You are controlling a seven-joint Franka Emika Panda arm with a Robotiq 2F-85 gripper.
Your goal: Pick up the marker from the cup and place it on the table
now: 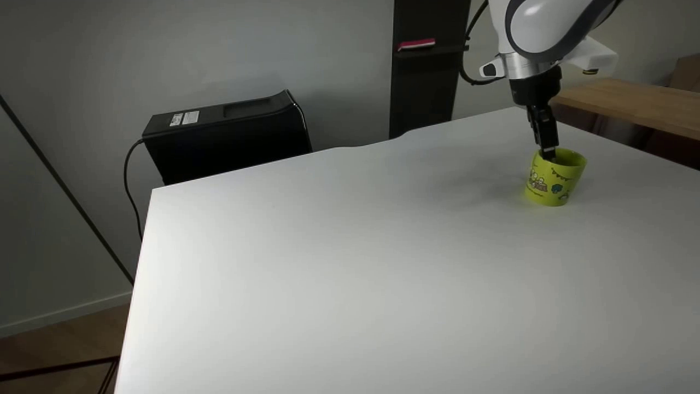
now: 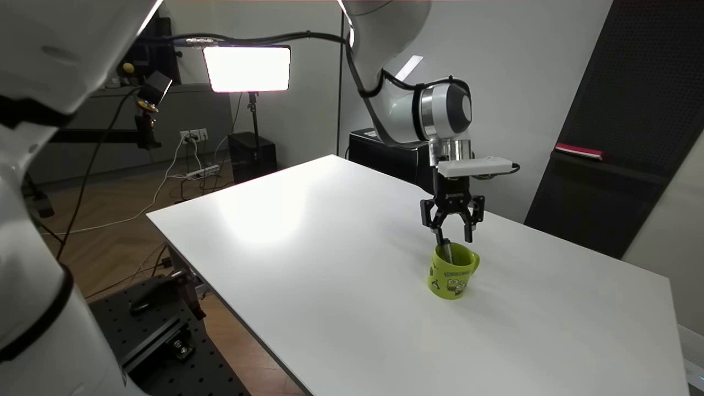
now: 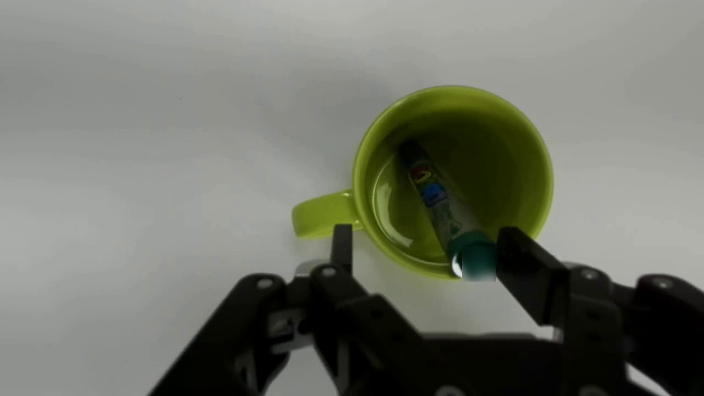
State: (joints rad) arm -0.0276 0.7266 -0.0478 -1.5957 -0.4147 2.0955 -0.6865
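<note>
In an exterior view, a light panel (image 2: 246, 69) burns out to white and glare (image 2: 264, 214) pools on the counter (image 2: 352, 308) inside the edge nearest it. The wrist view is dim: cup (image 3: 495, 165) shadowed inside, pincer (image 3: 423, 234) slightly blurred.

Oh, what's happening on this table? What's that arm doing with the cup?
A robot arm has its gripper at the mouth of a yellow-green cup standing on a white table. A marker leans inside the cup. The gripper is open, with one finger right by the marker's teal end; whether they touch, I can't tell. Nothing is gripped yet. Probably the gripper will close on the marker next, to lift it out onto the table.
</note>
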